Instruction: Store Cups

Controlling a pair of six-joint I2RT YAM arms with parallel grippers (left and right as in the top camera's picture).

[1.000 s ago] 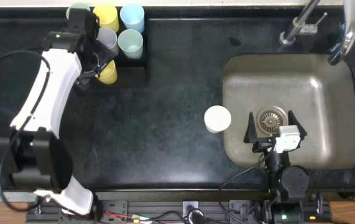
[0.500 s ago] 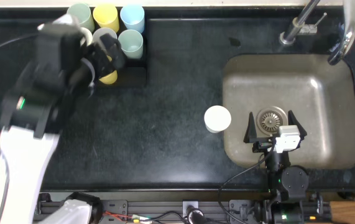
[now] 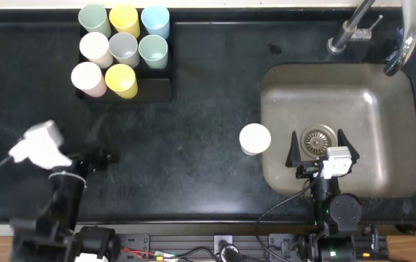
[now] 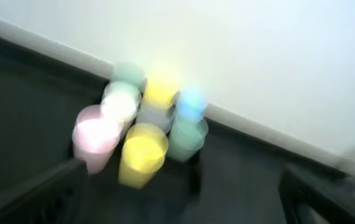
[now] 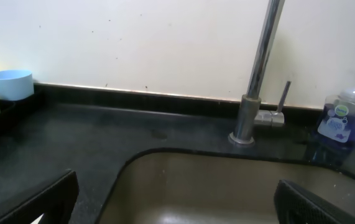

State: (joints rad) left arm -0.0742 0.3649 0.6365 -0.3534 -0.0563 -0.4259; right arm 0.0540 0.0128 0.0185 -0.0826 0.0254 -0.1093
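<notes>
A black rack (image 3: pixel 157 89) at the counter's back left holds several upright cups, among them a pink cup (image 3: pixel 87 77) and a yellow cup (image 3: pixel 121 80) in its front row. One white cup (image 3: pixel 255 138) stands alone on the counter beside the sink. My left gripper (image 3: pixel 100 149) is high at the front left, well clear of the rack, open and empty. The left wrist view is blurred and looks at the cups, pink cup (image 4: pixel 95 135) among them, from a distance. My right gripper (image 3: pixel 318 143) hangs open over the sink near the drain, holding nothing.
The steel sink (image 3: pixel 382 94) takes up the right side, with a faucet (image 5: pixel 255 93) behind it and a soap bottle (image 5: pixel 339 121) at the far right. Dark counter (image 3: pixel 193 167) lies between rack and sink.
My left arm has pulled back from the rack to the counter's front left, uncovering the pink and white cups in the rack. The right arm has not moved.
</notes>
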